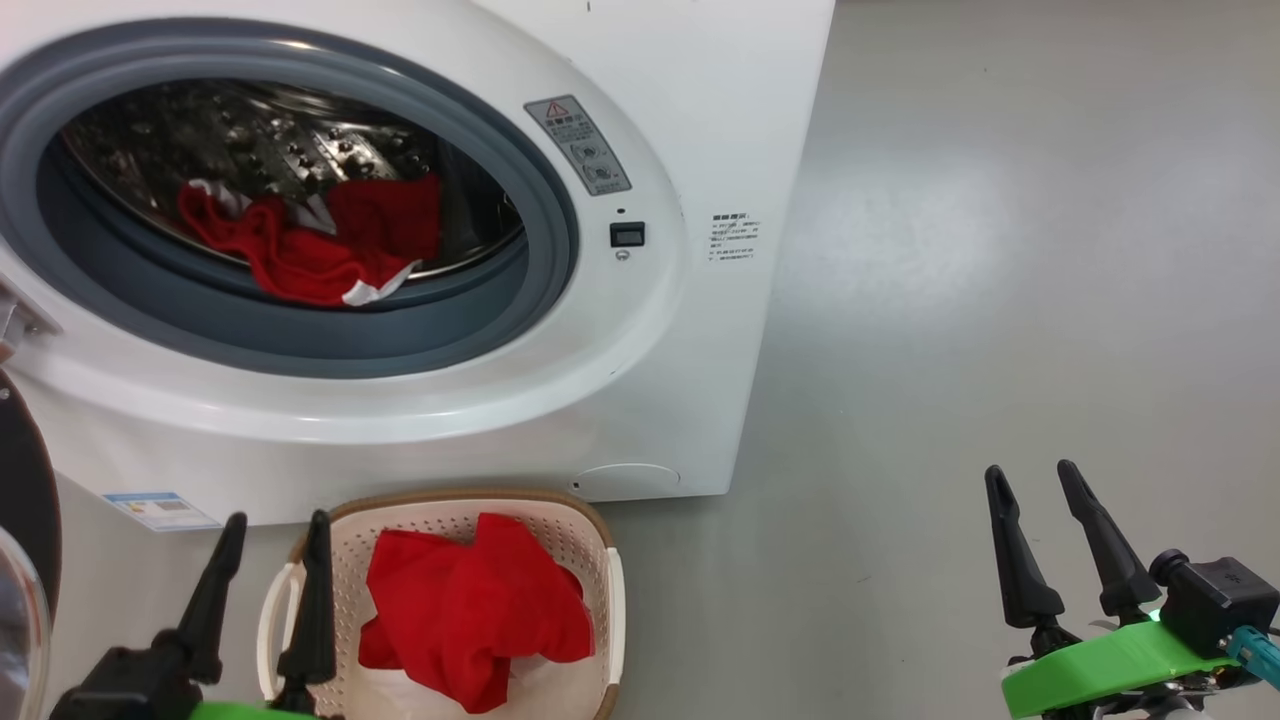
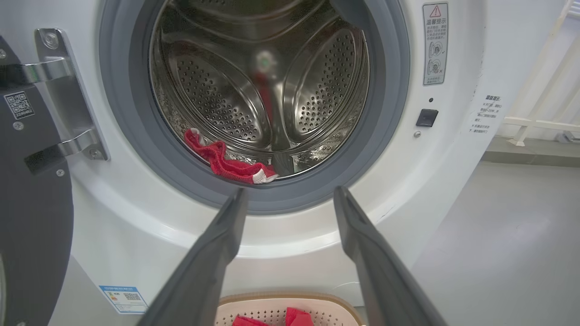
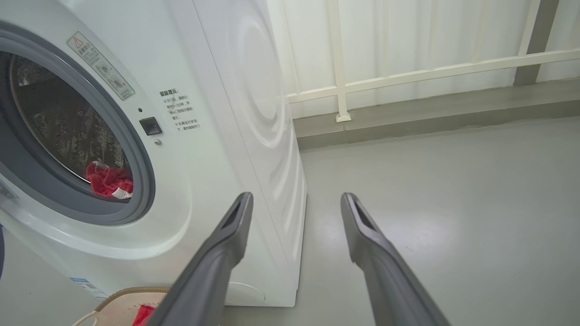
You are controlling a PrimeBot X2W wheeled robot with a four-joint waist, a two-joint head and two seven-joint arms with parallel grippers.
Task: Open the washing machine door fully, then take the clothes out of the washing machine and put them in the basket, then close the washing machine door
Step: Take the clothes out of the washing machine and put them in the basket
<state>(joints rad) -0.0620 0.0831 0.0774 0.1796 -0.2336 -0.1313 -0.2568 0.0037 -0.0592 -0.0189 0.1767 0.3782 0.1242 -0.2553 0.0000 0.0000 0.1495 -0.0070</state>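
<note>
One red garment point(image 1: 310, 250) lies low at the front of the drum point(image 2: 217, 90), bunched against the grey gasket point(image 1: 300, 345), with a white strip showing at its near edge. A second red garment point(image 1: 470, 610) lies crumpled in the basket point(image 1: 597, 535), which stands on the floor point(image 1: 1000, 250) just in front of the washing machine point(image 1: 660, 380), below the round opening. The washing machine door point(image 2: 31, 217) is swung out to the robot's left on its metal hinge point(image 2: 68, 90). In the head view you see its black rim and a bit of clear glass at the left edge.

Your left gripper point(image 1: 278, 517) sits at the basket's left side in the head view, fingers apart with nothing between them. In its wrist view they point at the lower rim of the opening. Your right gripper point(image 1: 1030, 468) hangs well off to the right over bare floor, fingers likewise spread, empty and touching nothing.

On the machine's front you can see a warning label point(image 1: 578, 145) and a small black latch socket point(image 1: 627, 235) right of the opening, and a blue sticker point(image 1: 160, 510) low on the left. A pale railing point(image 3: 408, 74) runs beyond the machine.
</note>
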